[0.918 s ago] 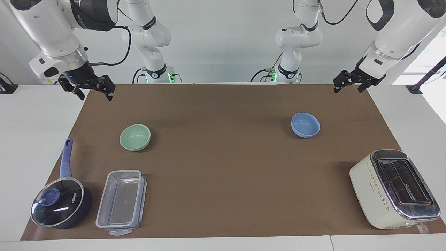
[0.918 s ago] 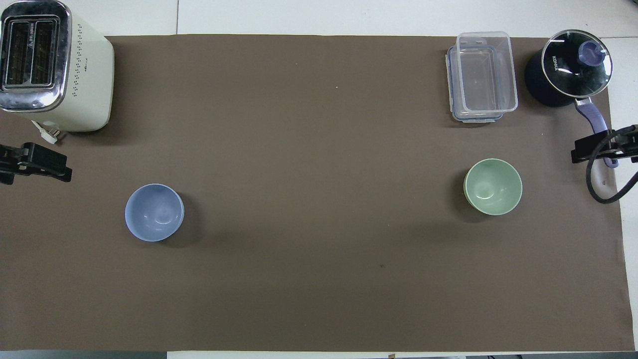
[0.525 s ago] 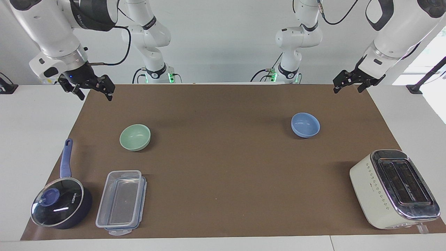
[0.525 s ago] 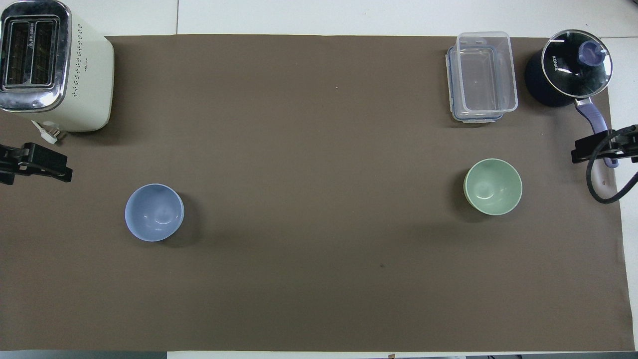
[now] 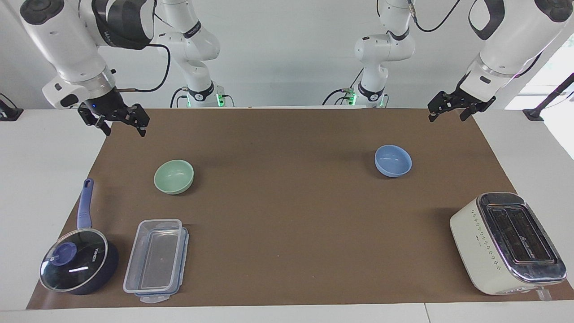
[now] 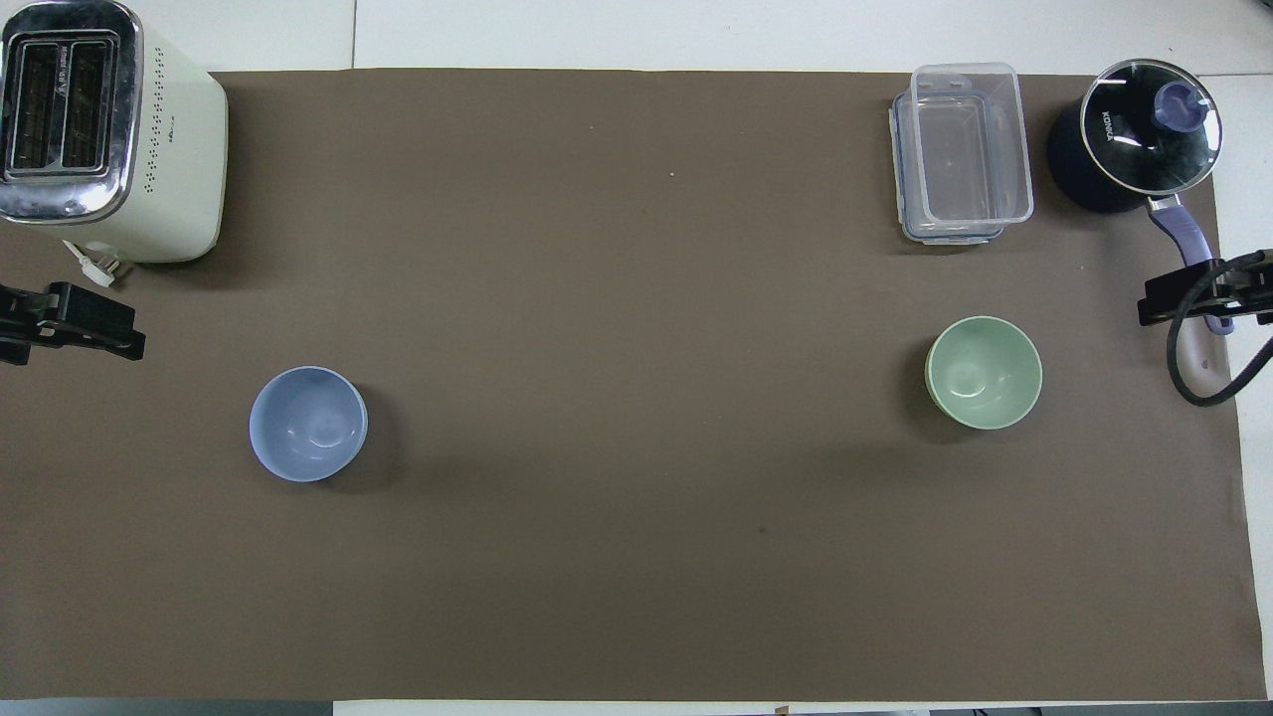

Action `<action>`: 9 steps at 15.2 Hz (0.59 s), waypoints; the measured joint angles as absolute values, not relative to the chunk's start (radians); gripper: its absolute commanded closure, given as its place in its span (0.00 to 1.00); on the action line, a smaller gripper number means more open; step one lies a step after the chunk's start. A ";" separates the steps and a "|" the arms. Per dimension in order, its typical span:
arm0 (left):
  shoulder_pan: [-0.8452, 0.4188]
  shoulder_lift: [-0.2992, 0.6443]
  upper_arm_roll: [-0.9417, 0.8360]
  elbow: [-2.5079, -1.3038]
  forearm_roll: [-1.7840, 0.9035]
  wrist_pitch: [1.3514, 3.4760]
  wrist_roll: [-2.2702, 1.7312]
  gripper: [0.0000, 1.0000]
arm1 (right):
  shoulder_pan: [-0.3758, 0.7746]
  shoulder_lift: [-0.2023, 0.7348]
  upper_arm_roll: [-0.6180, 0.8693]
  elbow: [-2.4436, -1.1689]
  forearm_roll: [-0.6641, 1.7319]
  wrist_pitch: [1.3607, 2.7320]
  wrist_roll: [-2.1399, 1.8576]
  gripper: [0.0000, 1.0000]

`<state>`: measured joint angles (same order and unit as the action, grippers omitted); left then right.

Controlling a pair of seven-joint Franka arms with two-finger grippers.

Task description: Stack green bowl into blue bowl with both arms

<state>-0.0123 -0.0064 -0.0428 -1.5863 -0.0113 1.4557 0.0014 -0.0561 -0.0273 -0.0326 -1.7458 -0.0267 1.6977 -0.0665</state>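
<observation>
Apparently both bowls (image 5: 174,176) (image 5: 393,160) apart, untouched

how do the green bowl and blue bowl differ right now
Colour: the green bowl is pale mint, the blue bowl light periwinkle. Place: the green bowl sits toward the right arm's end of the table, the blue bowl toward the left arm's end. Both are upright, empty, alike in size and untouched.

White desk (image 5: 40,148) wears a brown mat (image 5: 287,215); on it sit green bowl (image 5: 174,176), blue bowl (image 5: 393,160), toaster (image 5: 506,242), clear container (image 5: 154,260), lidded saucepan (image 5: 78,258).
</observation>
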 measured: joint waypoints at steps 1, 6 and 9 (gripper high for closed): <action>-0.015 -0.008 -0.043 -1.591 -0.011 1.460 0.001 0.00 | -0.063 -0.029 -0.033 -1.794 -0.021 1.753 -0.089 0.00; -0.017 -0.053 -0.043 -1.723 -0.011 1.573 0.001 0.00 | -0.136 0.003 -0.037 -2.110 0.064 2.089 -0.231 0.01; -0.016 -0.103 -0.043 -1.903 -0.011 1.688 0.003 0.00 | -0.136 0.036 -0.034 -2.200 0.068 2.232 -0.263 0.12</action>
<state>-0.0165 -0.1032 -0.0427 -1.9034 -0.0113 1.6884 0.0034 -0.1357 0.0359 -0.0343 -2.1997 0.0679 2.2324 -0.2631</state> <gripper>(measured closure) 0.000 0.022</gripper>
